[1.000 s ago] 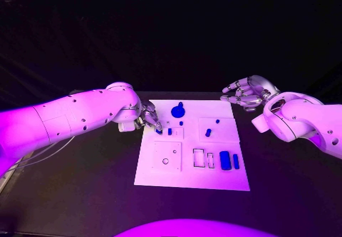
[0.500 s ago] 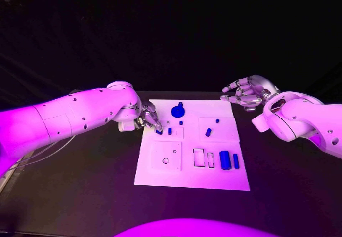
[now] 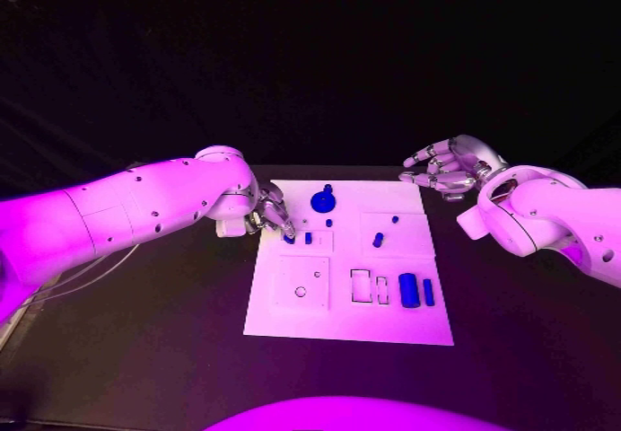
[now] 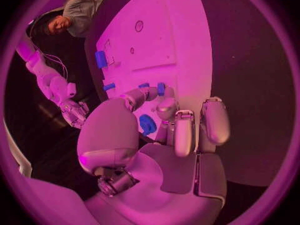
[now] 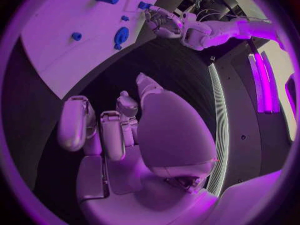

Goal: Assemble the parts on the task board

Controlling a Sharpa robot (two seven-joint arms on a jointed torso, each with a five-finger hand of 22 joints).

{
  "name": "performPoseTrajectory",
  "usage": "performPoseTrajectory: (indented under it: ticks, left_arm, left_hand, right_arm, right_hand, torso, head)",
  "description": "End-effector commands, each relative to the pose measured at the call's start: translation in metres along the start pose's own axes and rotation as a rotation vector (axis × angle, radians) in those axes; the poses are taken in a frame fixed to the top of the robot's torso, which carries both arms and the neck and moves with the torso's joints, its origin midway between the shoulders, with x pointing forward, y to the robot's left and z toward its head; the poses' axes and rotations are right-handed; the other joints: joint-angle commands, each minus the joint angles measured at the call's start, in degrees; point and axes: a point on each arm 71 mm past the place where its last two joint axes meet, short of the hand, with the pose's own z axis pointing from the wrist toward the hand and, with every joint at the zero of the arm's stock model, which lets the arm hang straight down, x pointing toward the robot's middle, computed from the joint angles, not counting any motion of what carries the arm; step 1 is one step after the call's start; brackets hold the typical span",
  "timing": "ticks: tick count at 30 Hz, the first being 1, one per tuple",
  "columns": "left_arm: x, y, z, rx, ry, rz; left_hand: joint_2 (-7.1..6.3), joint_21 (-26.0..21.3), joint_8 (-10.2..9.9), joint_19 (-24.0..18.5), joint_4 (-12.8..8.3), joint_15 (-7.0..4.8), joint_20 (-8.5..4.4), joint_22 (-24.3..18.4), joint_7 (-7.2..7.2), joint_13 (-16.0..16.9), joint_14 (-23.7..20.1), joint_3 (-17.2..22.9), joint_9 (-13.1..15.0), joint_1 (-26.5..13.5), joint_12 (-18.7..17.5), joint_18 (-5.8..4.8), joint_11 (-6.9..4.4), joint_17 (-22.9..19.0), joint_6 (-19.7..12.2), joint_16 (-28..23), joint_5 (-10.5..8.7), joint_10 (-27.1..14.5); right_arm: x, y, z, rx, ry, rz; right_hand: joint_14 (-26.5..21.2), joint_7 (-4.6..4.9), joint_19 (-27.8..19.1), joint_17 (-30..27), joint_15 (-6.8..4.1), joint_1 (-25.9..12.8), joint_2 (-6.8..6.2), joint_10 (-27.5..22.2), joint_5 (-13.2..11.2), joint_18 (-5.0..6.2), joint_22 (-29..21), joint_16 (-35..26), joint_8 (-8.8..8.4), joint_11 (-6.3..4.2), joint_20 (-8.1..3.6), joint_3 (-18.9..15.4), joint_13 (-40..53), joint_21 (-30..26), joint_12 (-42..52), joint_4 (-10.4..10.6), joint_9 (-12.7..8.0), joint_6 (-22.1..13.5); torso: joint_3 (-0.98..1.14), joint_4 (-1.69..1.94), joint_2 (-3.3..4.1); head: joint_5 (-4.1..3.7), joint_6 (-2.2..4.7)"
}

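We see the white task board [image 3: 347, 328] lying in the middle of the black table [image 3: 155, 359], a little below the frame's centre in the head view. The left hand [image 3: 269, 215] sits at the board's upper left edge, its fingertips [image 3: 281, 229] pointed down at a small blue part [image 3: 289, 239] there. In the left wrist view a small blue piece [image 4: 147, 124] shows between the thumb and the curled fingers [image 4: 182, 132], but we cannot tell whether it is actually pinched or merely lies beneath them.

The right hand [image 3: 444, 167] hangs above the table past the board's upper right corner, well apart from every part, fingers curled loosely and separated, holding nothing.

On the board, a round blue knob-shaped part [image 3: 324, 201] lies near the top centre. A short blue peg [image 3: 378, 241] stands right of centre, with a small blue dot [image 3: 395, 219] just above it. Two blue bars [image 3: 416, 291] lie side by side at the lower right, next to two empty rectangular slots [image 3: 369, 286].
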Motion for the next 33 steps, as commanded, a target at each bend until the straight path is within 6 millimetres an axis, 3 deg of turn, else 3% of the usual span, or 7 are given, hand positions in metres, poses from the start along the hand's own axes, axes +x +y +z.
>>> performPoseTrajectory:
  ticks: [1,3,5,19,33]
  left_arm:
    - [0.0044,-0.0035,0.0028,0.003,0.017,0.009]
    - [0.0044,-0.0039,0.0033,0.002,0.019,0.009]
    - [0.0044,-0.0046,0.0039,0.001,0.02,0.01]
    - [0.0033,-0.0065,0.0071,-0.007,0.027,0.014]
    - [0.0044,-0.0067,0.0079,-0.014,0.044,0.03]
  left_hand:
    - [4.22,1.2,4.5,0.9,0.4,-0.66,-0.49,1.3,-2.73,0.8,6.3,2.4,3.3,0.4,1.0,-0.78,-1.53,15.8,8.2,1.0,2.99,4.5]
    - [4.51,1.2,4.4,0.8,0.6,-0.67,-0.51,1.3,-2.76,0.8,6.3,2.1,3.3,0.3,0.9,-0.77,-1.54,15.8,8.2,1.0,2.22,4.5]
    - [5.19,1.1,4.0,0.9,0.4,-0.7,-0.55,1.3,-2.8,0.8,6.3,2.3,3.4,0.8,0.7,-0.77,-1.58,15.8,8.1,1.0,-3.02,4.5]
    - [5.43,1.0,3.9,0.9,0.8,-0.67,-0.53,1.2,-2.74,0.8,6.3,2.4,3.4,0.5,0.6,-0.77,-1.52,15.8,8.3,1.0,-4.47,4.5]
    - [5.49,1.0,3.8,0.8,0.8,-0.66,-0.52,1.2,-2.75,0.6,6.3,2.4,3.4,0.5,0.5,-0.76,-1.52,15.8,8.3,1.0,-4.66,4.5]
  right_arm:
    - [0.0005,0.0006,0.0,-0.004,0.002,0.0]
    - [0.0006,0.0006,0.0,-0.004,0.002,0.0]
    - [0.0006,0.0007,0.0,-0.004,0.002,0.0]
    - [0.0008,0.0009,0.0002,-0.005,0.002,0.0]
    - [0.001,0.001,0.0,-0.006,0.003,0.0]
  right_hand:
    - [4.7,0.08,-1.1,9.8,-0.32,-1.7,-0.84,-1.0,0.8,0.72,2.5,-0.6,1.31,-0.08,0.01,1.9,-0.3,-1.2,-0.7,0.2,0.3,-0.7]
    - [4.7,0.08,-1.1,9.8,-0.32,-1.7,-0.84,-1.0,0.8,0.72,2.5,-0.6,1.31,-0.08,0.01,1.9,-0.3,-1.2,-0.7,0.2,0.3,-0.7]
    - [4.7,0.08,-1.1,9.8,-0.32,-1.7,-0.84,-1.0,0.8,0.72,2.5,-0.6,1.31,-0.08,0.01,1.9,-0.3,-1.2,-0.7,0.2,0.3,-0.7]
    - [4.7,0.07,-1.2,9.8,-0.33,-1.7,-0.94,-1.1,0.9,0.76,2.4,-0.7,1.59,-0.09,-0.01,2.1,-0.4,-1.5,-0.7,0.2,0.3,-0.8]
    - [4.7,0.07,-1.2,9.8,-0.33,-1.7,-0.94,-1.1,0.9,0.76,2.4,-0.7,1.59,-0.09,-0.01,2.1,-0.4,-1.5,-0.7,0.2,0.3,-0.8]
  torso:
    - [0.01,-0.04,0.0]
    - [0.03,-0.07,0.01]
    - [0.04,-0.07,0.01]
    - [0.06,-0.02,-0.04]
    - [0.0,-0.02,-0.02]
  head:
    - [0.0,-0.09]
    - [0.0,-0.13]
    - [0.0,-0.15]
    - [-0.07,-0.16]
    - [-0.12,-0.35]
